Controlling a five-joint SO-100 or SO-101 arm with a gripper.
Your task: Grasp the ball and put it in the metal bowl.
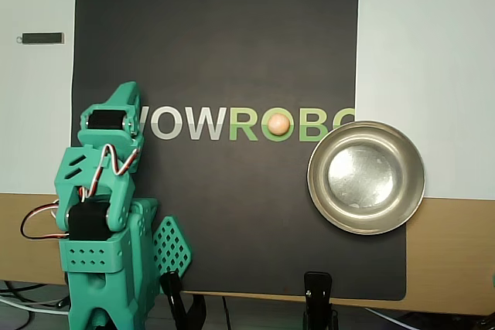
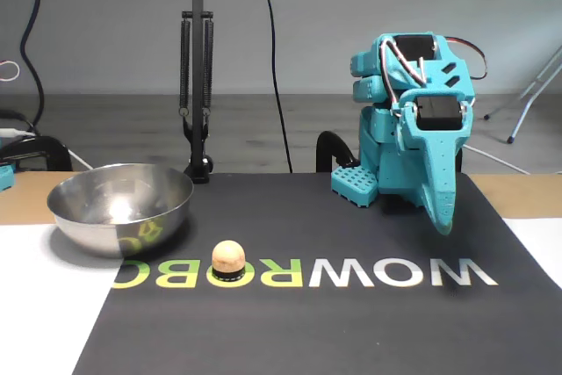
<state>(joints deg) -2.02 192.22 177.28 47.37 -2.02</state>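
The ball (image 1: 278, 123) is a small peach-orange sphere resting on the green letter O printed on the black mat; it also shows in the fixed view (image 2: 228, 257). The metal bowl (image 1: 315, 179) stands empty at the mat's right edge in the overhead view, just right of and below the ball. In the fixed view the bowl (image 2: 123, 224) is to the left of the ball. My teal gripper (image 1: 126, 90) is folded over the arm's base at the left, far from the ball. In the fixed view the gripper (image 2: 445, 222) points down over the mat, its jaws together and empty.
The black mat (image 1: 216, 52) with WOWROBO lettering covers the table's middle. Two black clamps (image 1: 319, 291) grip the near edge. A small dark bar (image 1: 42, 38) lies at the far left. A black lamp stand (image 2: 197, 85) rises behind the bowl.
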